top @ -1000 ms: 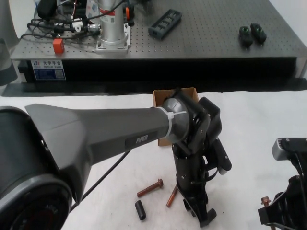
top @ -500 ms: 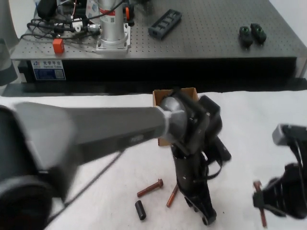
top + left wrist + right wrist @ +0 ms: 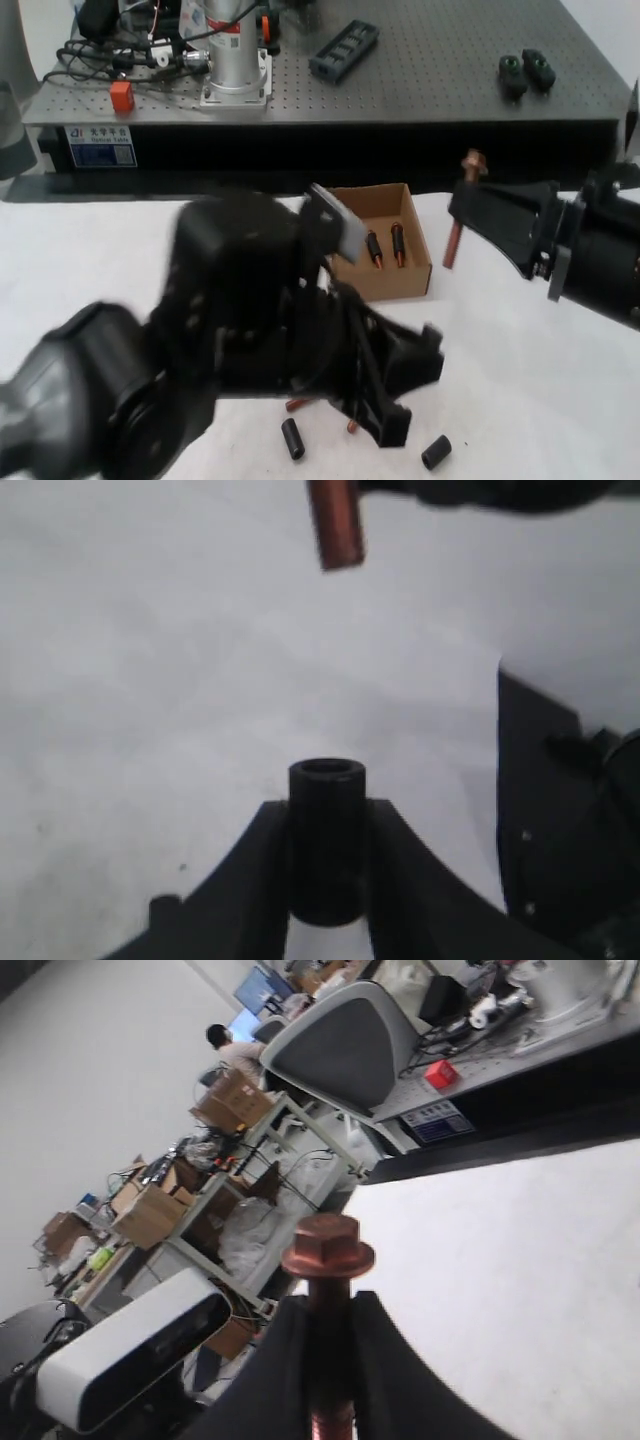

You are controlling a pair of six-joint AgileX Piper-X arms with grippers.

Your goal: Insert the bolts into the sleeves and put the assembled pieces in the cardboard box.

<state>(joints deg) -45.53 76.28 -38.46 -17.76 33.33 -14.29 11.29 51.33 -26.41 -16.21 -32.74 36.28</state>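
**Surface and room.** A white cloth (image 3: 560,400) covers the near bench. At the far side stands a perforated metal table (image 3: 450,70). It carries a metal post (image 3: 235,60), cables (image 3: 110,50), a black tray (image 3: 344,48) and a red block (image 3: 121,95). The right wrist view shows the room beyond: a grey chair (image 3: 345,1045) and shelving (image 3: 190,1190) stacked with cartons.

**Arms.** The left arm (image 3: 200,370) lies across the near left of the cloth, and its end reaches the near middle. The right arm (image 3: 600,250) enters from the right.

**Box.** The box (image 3: 385,280) is open brown cardboard and sits mid-cloth toward the far edge. Two assembled pieces (image 3: 375,248) lie inside it side by side, each a copper bolt in a black sleeve.

**Right gripper.** The right gripper (image 3: 328,1305) is closed on the shaft of a copper bolt (image 3: 327,1250), just below the hex head. The bolt is held in the air just right of the box, head up.

**Left gripper.** The left gripper (image 3: 327,815) is clamped on a black cylindrical sleeve (image 3: 327,865). The sleeve's open bore faces away from the wrist. The plain end of the bolt shows beyond it, well apart.

**Loose parts.** Two loose sleeves (image 3: 292,438) lie on the near cloth, one on each side of the left arm's end. The loose bolts (image 3: 296,404) are partly hidden under that arm.
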